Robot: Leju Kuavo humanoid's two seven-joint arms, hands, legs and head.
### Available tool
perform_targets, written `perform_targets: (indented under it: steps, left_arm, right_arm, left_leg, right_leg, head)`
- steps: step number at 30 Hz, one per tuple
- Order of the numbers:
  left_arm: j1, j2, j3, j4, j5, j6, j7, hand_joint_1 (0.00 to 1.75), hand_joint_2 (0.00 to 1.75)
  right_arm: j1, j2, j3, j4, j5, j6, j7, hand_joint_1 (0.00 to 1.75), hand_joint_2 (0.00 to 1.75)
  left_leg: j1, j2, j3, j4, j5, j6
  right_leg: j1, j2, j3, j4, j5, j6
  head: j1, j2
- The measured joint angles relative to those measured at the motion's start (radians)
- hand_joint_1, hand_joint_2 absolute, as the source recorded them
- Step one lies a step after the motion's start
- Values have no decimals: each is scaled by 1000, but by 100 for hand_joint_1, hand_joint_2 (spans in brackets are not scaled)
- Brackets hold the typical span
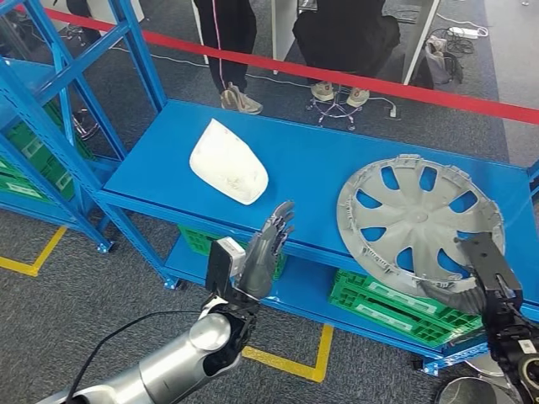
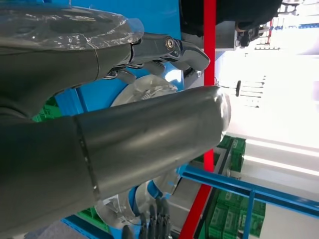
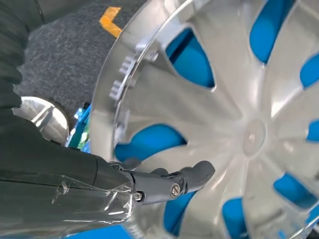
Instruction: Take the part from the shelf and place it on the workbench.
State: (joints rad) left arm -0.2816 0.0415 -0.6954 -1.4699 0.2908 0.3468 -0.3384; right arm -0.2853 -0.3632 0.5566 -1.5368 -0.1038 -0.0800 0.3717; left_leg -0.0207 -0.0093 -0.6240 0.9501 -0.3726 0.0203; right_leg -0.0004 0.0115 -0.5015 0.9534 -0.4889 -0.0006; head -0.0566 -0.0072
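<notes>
While your right hand (image 1: 486, 269) reaches over the near rim of the silver hubcap (image 1: 416, 215) lying on the blue shelf (image 1: 305, 160), your left hand (image 1: 267, 248) hovers released, fingers spread, near a white cover (image 1: 227, 162).

Silver left arm (image 1: 172, 362), thin black cable alongside; dark grey left hand (image 1: 265, 252); black right hand (image 1: 486, 269), plastic-wrapped cover, visible screws.

Lighting's even and bright from overhead, shadows barely there on the shelf (image 1: 305, 160). Head view is sharp. In the left wrist view the background past the thumb (image 2: 150, 134) is totally blown out white. The hubcap (image 3: 233, 124) throws soft glare, slightly blurry up close.
</notes>
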Motion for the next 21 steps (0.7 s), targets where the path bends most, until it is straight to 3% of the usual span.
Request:
perform_targets:
  steps: [12,21]
  left_arm:
    - [2,10,0,-12,-3,12,-9,0,0]
    - [2,11,0,-14,-2,2,-14,0,0]
  right_arm:
    - [-157,0,134,22,77,129,-58,0,175]
    - [-213,0,219,32,105,202,-63,0,175]
  left_leg:
    - [0,-1,0,0,0,0]
    - [0,-1,0,0,0,0]
  right_leg:
    - [0,-1,1,0,0,0]
    - [0,-1,1,0,0,0]
  head:
    - [0,0]
    - [0,0]
